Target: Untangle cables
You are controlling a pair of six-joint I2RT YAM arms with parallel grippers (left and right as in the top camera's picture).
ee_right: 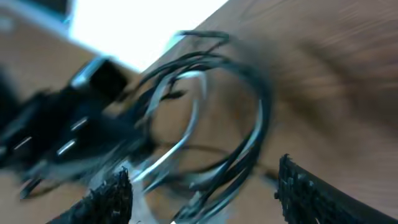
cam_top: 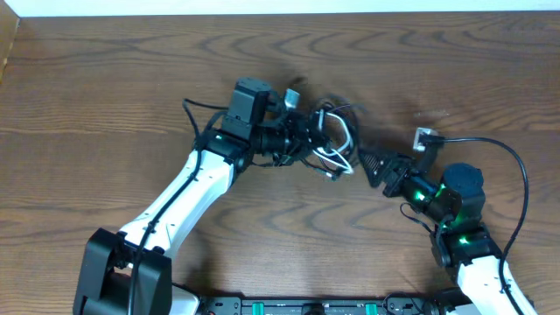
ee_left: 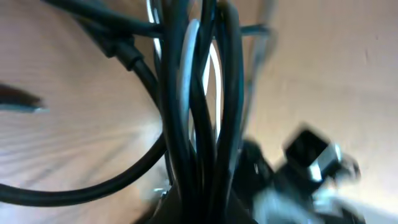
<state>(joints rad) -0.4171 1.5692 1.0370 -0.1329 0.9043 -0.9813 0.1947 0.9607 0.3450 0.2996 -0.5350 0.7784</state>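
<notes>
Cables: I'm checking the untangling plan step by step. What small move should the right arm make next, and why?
Probably ease the right gripper forward and close on one outer loop, perhaps the white cord. The left gripper is shut on the cables and anchors the bundle, while the right one stands open just short of the loops, holding nothing.

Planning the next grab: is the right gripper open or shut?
Open. The right gripper has its fingers wide apart; the cables loop beyond them.
</notes>
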